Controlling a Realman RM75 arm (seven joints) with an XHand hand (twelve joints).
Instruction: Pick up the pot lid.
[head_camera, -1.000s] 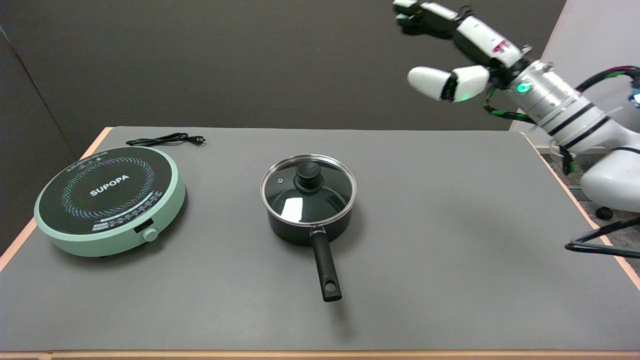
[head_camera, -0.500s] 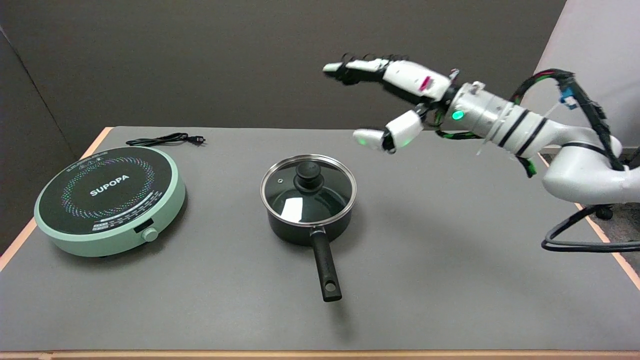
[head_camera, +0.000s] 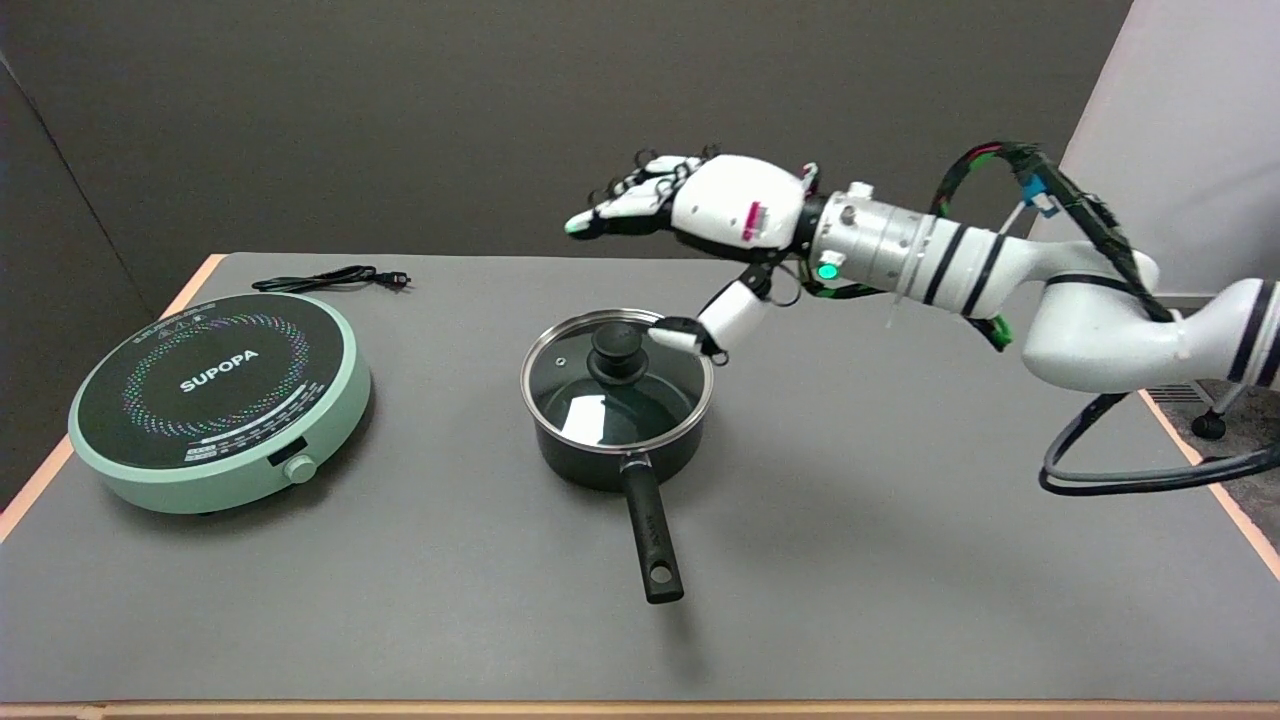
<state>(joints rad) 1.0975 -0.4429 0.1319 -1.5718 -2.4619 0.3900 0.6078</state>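
One pot (head_camera: 615, 425) sits around the middle of the grey worktop (head_camera: 900, 520), black body, long black handle (head_camera: 651, 540) pointing at the near edge. Its glass pot lid (head_camera: 616, 378) is on it, seated flat in the rim, with a black knob (head_camera: 616, 347) in the centre.

The right hand (head_camera: 715, 215) hangs in the air just past the far right side of the pot, reaching in from the worktop's right edge. It's holding nothing, fingers (head_camera: 625, 205) stretched out and apart above and beyond the lid, thumb (head_camera: 705, 328) angled down so its tip is right next to the knob. Can't tell if it actually touches the knob or the lid rim, looks very close though.

Over by the left edge is a mint-green induction cooktop (head_camera: 220, 400) with SUPOPA printed on its black top, and its black power cord (head_camera: 330, 279) lies loose near the far left corner behind it.
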